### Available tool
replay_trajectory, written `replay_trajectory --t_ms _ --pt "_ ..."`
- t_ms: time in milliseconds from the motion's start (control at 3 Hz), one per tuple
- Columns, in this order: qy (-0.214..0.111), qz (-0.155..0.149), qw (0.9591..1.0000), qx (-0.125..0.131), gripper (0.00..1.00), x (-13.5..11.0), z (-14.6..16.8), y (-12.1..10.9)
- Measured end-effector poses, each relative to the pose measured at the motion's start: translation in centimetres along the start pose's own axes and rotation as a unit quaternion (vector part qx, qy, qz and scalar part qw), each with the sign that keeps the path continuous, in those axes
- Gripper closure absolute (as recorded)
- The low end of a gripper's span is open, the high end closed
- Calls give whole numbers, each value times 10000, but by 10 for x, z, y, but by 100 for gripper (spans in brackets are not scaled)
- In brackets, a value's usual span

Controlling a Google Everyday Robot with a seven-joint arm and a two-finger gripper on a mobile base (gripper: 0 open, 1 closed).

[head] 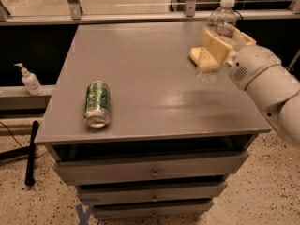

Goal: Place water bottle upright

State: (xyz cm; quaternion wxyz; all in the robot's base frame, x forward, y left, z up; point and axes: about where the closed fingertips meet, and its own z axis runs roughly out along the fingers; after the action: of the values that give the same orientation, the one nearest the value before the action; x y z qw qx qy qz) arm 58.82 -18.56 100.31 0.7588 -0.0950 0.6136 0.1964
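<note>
The water bottle (pixel 222 21) is clear with a white cap and a red and blue label band. It stands nearly upright, leaning a little, at the back right of the grey table (pixel 140 78). My gripper (pixel 229 40) reaches in from the right and is shut on the bottle's middle, with a yellow finger (pixel 215 46) on each side. The bottle's clear lower end (pixel 205 69) is down by the table top; I cannot tell whether it touches.
A green drinks can (pixel 97 103) lies on its side at the front left of the table. A yellow sponge-like block (pixel 194 55) lies next to the bottle. A white pump dispenser (pixel 29 80) stands on a ledge left of the table. Drawers are below.
</note>
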Motion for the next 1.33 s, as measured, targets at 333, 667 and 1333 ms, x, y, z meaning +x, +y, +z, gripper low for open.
replay_trajectory --t_ms 333,667,1333 --pt "-67 77 9988 -479 100 10 8 11" --pt "206 109 9951 -964 100 24 15 22" --pt "593 201 9859 -1550 100 53 12 40"
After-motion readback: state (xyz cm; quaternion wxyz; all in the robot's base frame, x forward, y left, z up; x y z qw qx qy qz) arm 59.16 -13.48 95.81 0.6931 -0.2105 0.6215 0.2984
